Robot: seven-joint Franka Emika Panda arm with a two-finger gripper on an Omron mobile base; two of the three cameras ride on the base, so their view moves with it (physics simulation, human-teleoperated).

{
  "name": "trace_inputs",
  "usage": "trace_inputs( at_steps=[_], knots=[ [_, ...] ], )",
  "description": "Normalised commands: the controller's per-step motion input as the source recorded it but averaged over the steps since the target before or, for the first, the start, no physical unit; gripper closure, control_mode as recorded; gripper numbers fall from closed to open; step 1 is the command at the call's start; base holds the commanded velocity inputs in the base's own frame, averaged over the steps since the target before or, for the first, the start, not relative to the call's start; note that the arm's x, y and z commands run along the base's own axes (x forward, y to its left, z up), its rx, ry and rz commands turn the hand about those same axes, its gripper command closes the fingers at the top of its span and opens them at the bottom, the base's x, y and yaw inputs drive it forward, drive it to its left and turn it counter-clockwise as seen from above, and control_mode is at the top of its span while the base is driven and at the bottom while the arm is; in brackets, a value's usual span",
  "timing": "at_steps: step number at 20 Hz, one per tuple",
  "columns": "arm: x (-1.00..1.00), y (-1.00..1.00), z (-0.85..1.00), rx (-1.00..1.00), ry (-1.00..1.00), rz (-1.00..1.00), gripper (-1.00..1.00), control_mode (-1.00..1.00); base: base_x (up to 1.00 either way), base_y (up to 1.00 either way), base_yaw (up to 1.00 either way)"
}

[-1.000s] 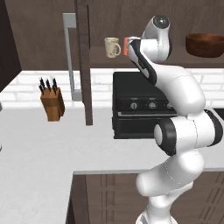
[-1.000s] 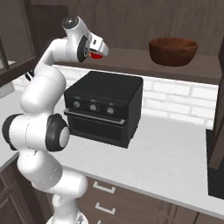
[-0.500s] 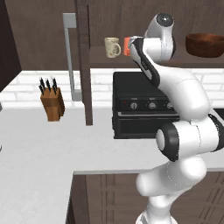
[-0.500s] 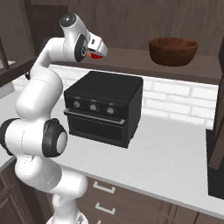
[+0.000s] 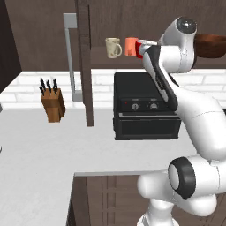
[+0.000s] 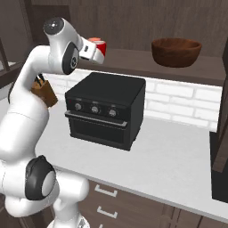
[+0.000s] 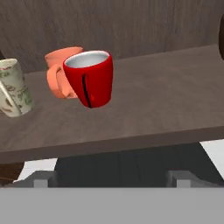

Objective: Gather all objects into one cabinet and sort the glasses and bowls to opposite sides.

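My end effector (image 7: 112, 177) stands wide open and holds nothing; its two light grey tips sit well apart, low in the hand view, just in front of the glossy red cup (image 7: 90, 78). The red cup stands on the dark brown wooden cabinet shelf (image 7: 166, 105), tilted a little in my hand view, with a thin dark vertical mark down its side. Directly behind it, overlapping in my line of sight, is the plain orange mug (image 7: 61, 70); I cannot tell whether the two touch. Further along the shelf stands the cream handled mug (image 7: 13, 87), which carries a faint reddish-green pattern but no writing I can read.

From the left base view, cream mug, orange mug and red cup line up in a row beside the cabinet door's long grey bar handle (image 5: 69, 53). The wide reddish-brown wooden bowl (image 6: 176, 51) rests well apart from them at the shelf's other end.

Below the shelf, a black countertop oven (image 6: 104, 109) with three knobs sits on the light grey desk (image 5: 44, 154), and a wooden knife block (image 5: 53, 103) stands near the wall. No brand or label is legible anywhere.
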Motion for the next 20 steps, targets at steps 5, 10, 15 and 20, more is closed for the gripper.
trace_inputs(
  at_steps=[5, 10, 15, 20],
  knots=[
    [-1.00, -0.45, 0.09, -0.06, -0.07, 0.05, -1.00, -1.00, 0.00, 0.00, 0.00],
    [-1.00, -0.38, -0.10, -0.09, -0.06, 0.05, -1.00, -1.00, 0.00, 0.00, 0.00],
    [-1.00, -0.22, -0.34, -0.15, -0.07, 0.03, -1.00, -1.00, 0.00, 0.00, 0.00],
    [-1.00, -0.03, -0.49, -0.13, 0.00, 0.00, -1.00, -1.00, 0.00, 0.00, 0.00]
  ],
)
